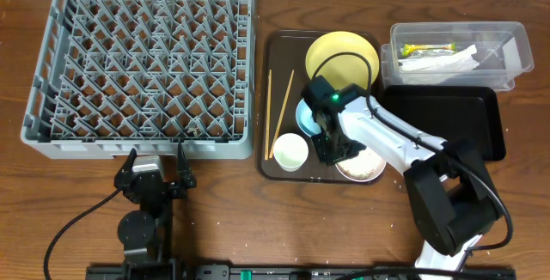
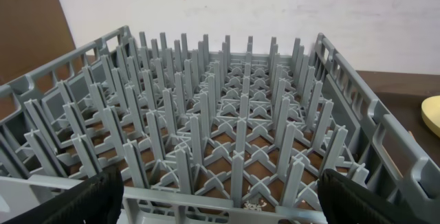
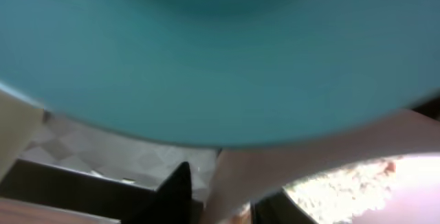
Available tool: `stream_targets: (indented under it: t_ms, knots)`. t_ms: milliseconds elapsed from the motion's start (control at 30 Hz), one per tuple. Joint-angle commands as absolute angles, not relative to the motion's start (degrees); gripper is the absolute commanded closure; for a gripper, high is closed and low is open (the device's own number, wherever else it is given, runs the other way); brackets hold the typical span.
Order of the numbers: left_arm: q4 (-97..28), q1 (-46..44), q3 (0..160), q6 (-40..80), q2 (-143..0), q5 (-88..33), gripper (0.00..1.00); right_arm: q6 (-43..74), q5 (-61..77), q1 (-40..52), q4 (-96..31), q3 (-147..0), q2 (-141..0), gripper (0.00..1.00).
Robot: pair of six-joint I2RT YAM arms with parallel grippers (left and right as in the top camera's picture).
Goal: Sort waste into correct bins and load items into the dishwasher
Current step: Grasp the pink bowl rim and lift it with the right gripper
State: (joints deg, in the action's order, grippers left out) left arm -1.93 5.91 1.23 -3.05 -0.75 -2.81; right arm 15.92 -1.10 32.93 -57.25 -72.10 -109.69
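Wooden table (image 1: 69,220), seen from overhead: we find the right gripper (image 1: 329,138) low over the rice bowl (image 1: 303,117) on the brown tray (image 1: 277,48). It is far nearer than the left gripper (image 1: 156,175), and the dish rack (image 1: 146,57) lies on the left arm's side. Left wrist: our jaws gape wide, empty, facing the rack. Right wrist: the light blue bowl fills the view, so we cannot tell whether those jaws grip the rice bowl.

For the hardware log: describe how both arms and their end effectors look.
The left arm is all black, with a trailing black cable and a black, two-fingered left end effector. The right arm has a white link between bulky black joints, a green light on its wrist housing, a looping black cable, and a black right end effector.
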Motion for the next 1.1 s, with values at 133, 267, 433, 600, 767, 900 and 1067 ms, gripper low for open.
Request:
stream_targets:
  t_ms: [133, 267, 433, 600, 767, 900, 1067]
  knots:
    - [-4.0, 6.2, 0.2, -3.4, -0.6, -2.0, 0.08, 16.8, -2.1, 33.3, -56.5, -71.0, -109.7, 0.99]
    - [-4.0, 6.2, 0.2, -3.4, -0.6, -2.0, 0.08, 17.4, -2.1, 33.3, -57.1, -71.0, -109.1, 0.99]
    - [-4.0, 6.2, 0.2, -3.4, -0.6, -1.9, 0.08, 17.6, -2.1, 33.3, -59.0, -71.1, -104.0, 0.99]
    - [-4.0, 6.2, 0.2, -3.4, -0.6, -2.0, 0.08, 17.8, -1.9, 31.7, -60.0, -71.1, -92.8, 0.99]
    - [-4.0, 6.2, 0.2, -3.4, -0.6, -2.0, 0.08, 19.1, -1.8, 24.7, -57.4, -71.0, -83.7, 0.99]
    - [-4.0, 6.2, 0.2, -3.4, -0.6, -2.0, 0.08, 17.0, 3.8, 13.6, -52.6, -70.4, -80.9, 0.99]
    - [-4.0, 6.2, 0.2, -3.4, -0.6, -2.0, 0.08, 13.1, 15.4, 2.2, -47.8, -69.1, -81.6, 0.99]
